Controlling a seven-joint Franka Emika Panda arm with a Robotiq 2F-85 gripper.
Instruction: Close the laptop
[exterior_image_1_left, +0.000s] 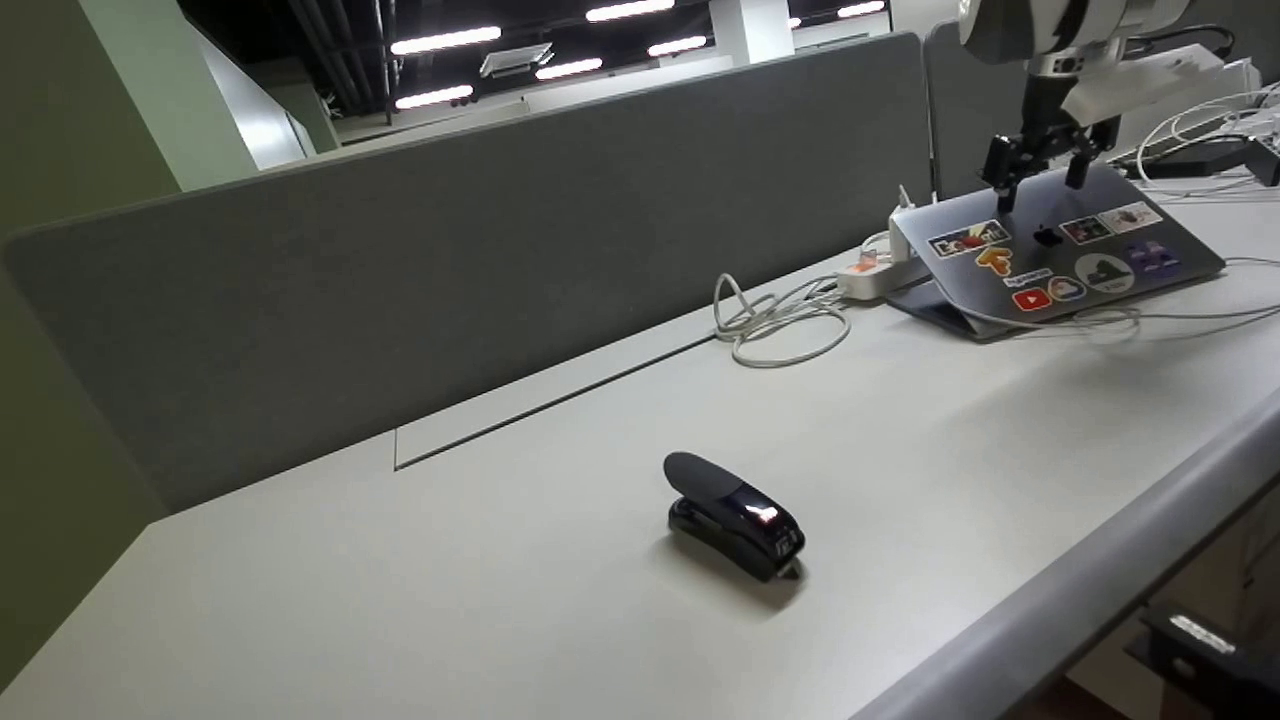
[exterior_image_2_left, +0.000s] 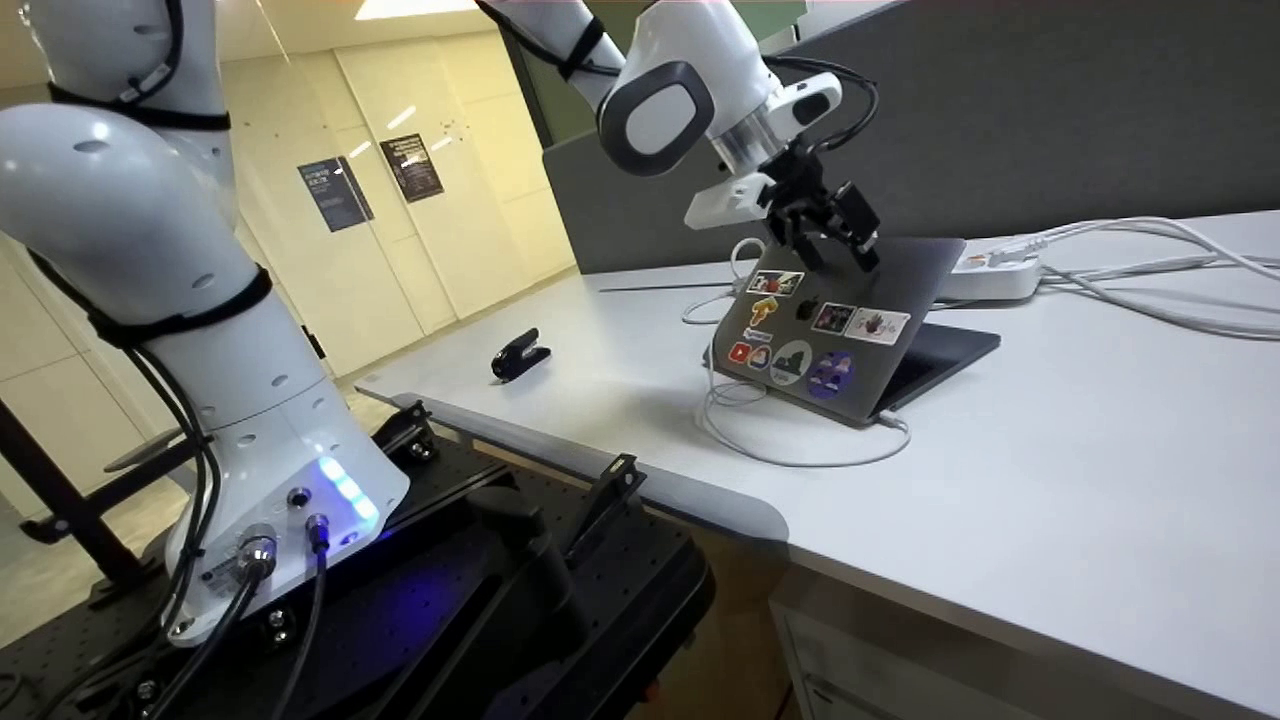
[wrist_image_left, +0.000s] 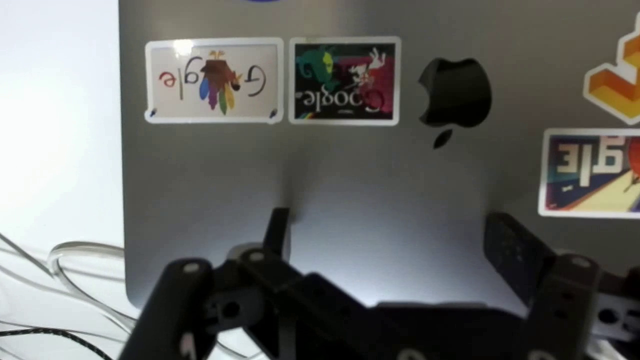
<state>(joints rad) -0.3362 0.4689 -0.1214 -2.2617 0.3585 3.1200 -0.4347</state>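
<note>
Leaning over a pale desk (exterior_image_1_left: 500, 580), my white arm (exterior_image_2_left: 700, 40) points its black gripper (wrist_image_left: 390, 220) at the laptop (exterior_image_1_left: 1060, 262), near the raised edge of the lid (wrist_image_left: 370, 170). The two fingers (wrist_image_left: 517, 255) are spread well apart, with bare silver-grey metal visible between them in the wrist view; I cannot tell from here whether the tips touch the lid. The laptop sits on the desk in front of a grey partition (exterior_image_1_left: 560, 240), partly open, its lid slanting over the dark base (exterior_image_2_left: 935, 360). Small colourful stickers (wrist_image_left: 345, 81) surround a black apple logo (wrist_image_left: 457, 92) on the lid's outer face, and in my wrist view they appear upside down. A white cable (exterior_image_2_left: 820, 466) loops in front of the laptop, its plug (exterior_image_2_left: 888, 417) at a lower corner. Near the laptop I see a white power strip (exterior_image_1_left: 870, 280) with looped cords (exterior_image_1_left: 775, 366) beside it. Well apart from them, in both exterior views, a black stapler (exterior_image_1_left: 735, 515) rests on the desk
</note>
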